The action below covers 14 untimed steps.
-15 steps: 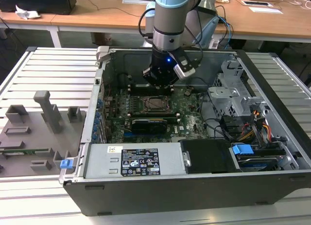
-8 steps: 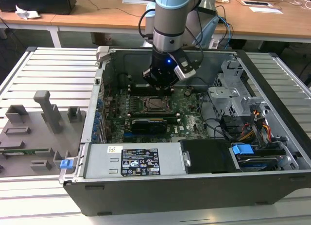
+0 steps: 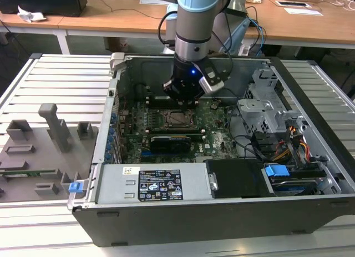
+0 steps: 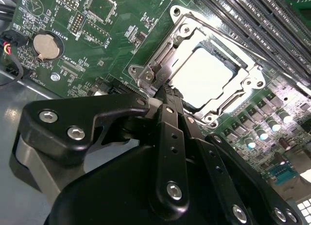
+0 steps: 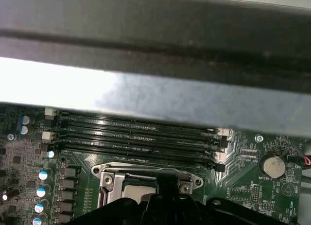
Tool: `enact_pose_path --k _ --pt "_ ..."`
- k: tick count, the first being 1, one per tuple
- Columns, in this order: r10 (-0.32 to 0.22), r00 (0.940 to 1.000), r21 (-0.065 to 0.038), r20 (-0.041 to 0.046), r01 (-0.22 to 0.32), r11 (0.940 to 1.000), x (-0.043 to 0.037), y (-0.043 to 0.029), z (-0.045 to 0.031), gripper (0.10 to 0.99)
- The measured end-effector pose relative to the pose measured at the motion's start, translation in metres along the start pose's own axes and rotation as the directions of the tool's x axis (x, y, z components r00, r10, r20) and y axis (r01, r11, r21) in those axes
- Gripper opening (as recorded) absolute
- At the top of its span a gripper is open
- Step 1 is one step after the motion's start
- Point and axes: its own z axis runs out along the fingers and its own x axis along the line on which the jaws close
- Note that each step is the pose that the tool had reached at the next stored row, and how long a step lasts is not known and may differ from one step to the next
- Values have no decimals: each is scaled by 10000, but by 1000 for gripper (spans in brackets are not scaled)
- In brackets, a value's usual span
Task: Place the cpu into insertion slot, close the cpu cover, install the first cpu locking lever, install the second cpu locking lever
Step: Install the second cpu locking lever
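Setting: an open computer case (image 3: 222,212) lies on a slatted metal table (image 3: 55,79), its green motherboard (image 3: 216,137) facing up
Arm: in the exterior view the robot arm comes down from twelve o'clock and its gripper (image 3: 183,100) hangs just above the socket area at the board's middle
Gripper: in the second wrist view the black fingers (image 4: 167,137) are drawn close together, tips meeting at the edge of the metal frame; I cannot tell whether they pinch anything
Cpu: in the second wrist view the cpu (image 4: 201,77) lies flat in the insertion slot (image 4: 233,60), its pale metal top showing through the opening
Cpu cover: the cpu cover (image 4: 187,33) lies down flat around the chip in the second wrist view
First wrist view: adds the long black memory slots (image 5: 136,132) at twelve o'clock of the socket, and a coin cell battery (image 5: 272,164) at three o'clock
Exterior view alone: grey fixtures (image 3: 50,129) on the table at nine o'clock of the case, and a blue clip (image 3: 76,186)
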Motion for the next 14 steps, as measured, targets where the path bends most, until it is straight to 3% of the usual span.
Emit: enact_pose_path --k 9,14 --pt "1 10000 1 -1 -1 10000 4 -35 -18 106" --pt "1 10000 2 -1 -1 10000 3 -31 -111 106"
